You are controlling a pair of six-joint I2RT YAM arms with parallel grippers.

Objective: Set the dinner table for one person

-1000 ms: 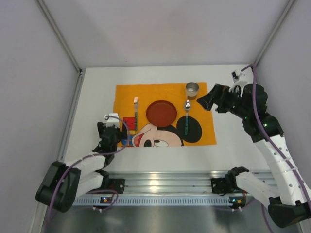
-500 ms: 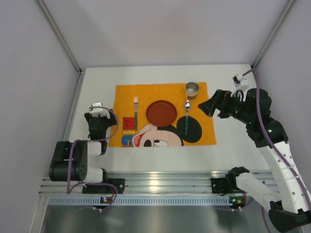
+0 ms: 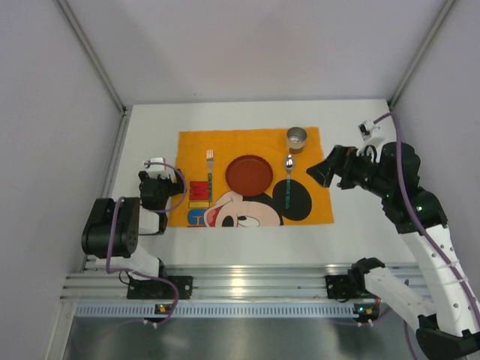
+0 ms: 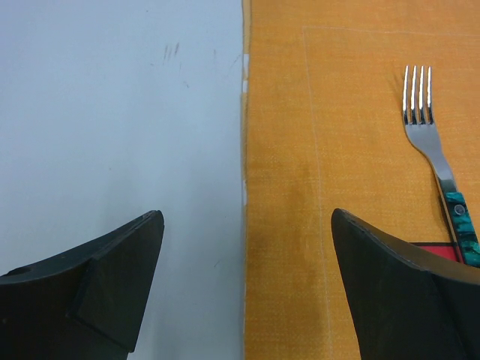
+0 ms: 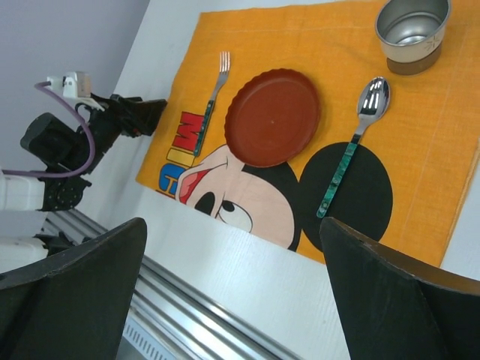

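The white dinner table (image 3: 360,217) carries an orange Mickey Mouse cloth (image 3: 255,214). On the cloth lie a fork (image 3: 210,171) with a teal handle, a red-brown plate (image 3: 249,173), a teal-handled spoon (image 3: 288,180) and a metal cup (image 3: 297,138). My left gripper (image 3: 161,187) is open and empty, low over the cloth's left edge (image 4: 244,150); the fork (image 4: 431,150) lies ahead to its right. My right gripper (image 3: 320,167) is open and empty, raised off the cloth's right side. It looks down on the plate (image 5: 272,116), spoon (image 5: 360,135), fork (image 5: 212,101) and cup (image 5: 411,30).
Grey walls close the table on the left, back and right. An aluminium rail (image 3: 247,289) with both arm bases runs along the near edge. The folded left arm (image 5: 67,150) sits by the cloth's left edge.
The left arm has drawn back off the cloth's near-left corner and folded up at the cloth's left edge. The right gripper has shifted slightly toward the near edge, away from the cup.
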